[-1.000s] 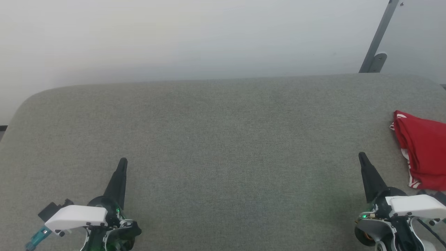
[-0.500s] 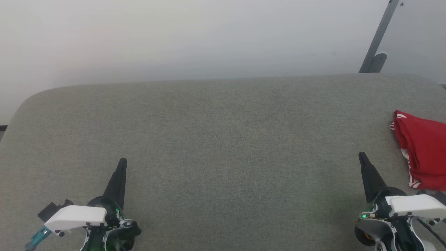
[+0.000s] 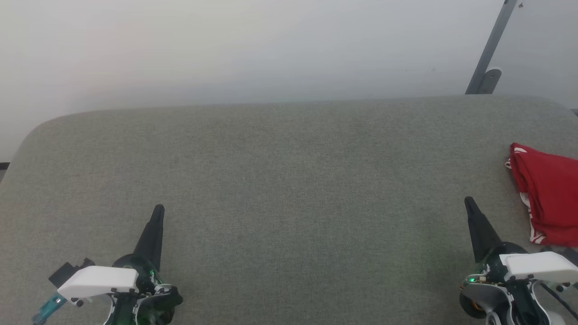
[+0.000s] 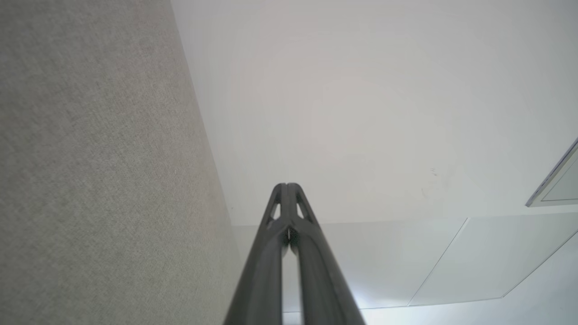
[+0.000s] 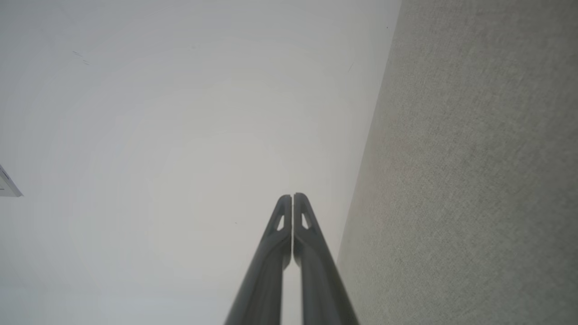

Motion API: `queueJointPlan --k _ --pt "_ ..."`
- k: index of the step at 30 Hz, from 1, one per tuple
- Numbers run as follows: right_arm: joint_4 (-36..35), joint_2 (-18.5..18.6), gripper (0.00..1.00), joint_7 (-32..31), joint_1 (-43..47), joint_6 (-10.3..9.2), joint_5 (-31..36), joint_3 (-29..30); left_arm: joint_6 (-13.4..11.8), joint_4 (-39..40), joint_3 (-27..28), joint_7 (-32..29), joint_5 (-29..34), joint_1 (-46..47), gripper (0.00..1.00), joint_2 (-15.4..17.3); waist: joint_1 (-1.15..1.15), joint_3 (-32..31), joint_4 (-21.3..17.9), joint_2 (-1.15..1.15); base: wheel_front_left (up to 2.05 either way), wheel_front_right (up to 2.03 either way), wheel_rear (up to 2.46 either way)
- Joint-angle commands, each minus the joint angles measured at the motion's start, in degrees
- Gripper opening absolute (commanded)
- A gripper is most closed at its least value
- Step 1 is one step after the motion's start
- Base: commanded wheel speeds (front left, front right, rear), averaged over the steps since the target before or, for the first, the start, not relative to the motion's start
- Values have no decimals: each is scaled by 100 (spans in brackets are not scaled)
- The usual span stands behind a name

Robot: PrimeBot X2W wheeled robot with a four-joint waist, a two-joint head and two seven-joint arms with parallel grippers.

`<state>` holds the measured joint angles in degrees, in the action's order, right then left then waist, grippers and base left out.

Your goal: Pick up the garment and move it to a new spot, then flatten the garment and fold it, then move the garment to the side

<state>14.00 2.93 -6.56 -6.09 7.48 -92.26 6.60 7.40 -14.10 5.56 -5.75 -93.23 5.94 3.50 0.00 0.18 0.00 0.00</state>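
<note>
A broad grey fabric-covered surface with rounded corners [image 3: 289,180] spreads before me, a plain pale wall [image 3: 226,45] behind it; the folded red jersey garment with white trim [image 3: 548,198] lies at the surface's right edge, cut off by the head view's border, near my right gripper [image 3: 468,201] but not touching it; my left gripper [image 3: 158,210] sits well apart at the lower left; both are clenched tip to tip, grasping nothing.
</note>
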Motion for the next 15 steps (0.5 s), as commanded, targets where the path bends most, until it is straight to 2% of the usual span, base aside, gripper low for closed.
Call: queueJointPlan --k 1,15 --pt "14 -22 0 -14 -32 2 -21 2 16 1 20 -32 20 52 0 0 0 0 0 0 0 0 0" --pt "14 -22 0 -12 -32 2 -22 0 16 2 34 -39 34 55 0 -11 0 0 0 0 0 0 0"
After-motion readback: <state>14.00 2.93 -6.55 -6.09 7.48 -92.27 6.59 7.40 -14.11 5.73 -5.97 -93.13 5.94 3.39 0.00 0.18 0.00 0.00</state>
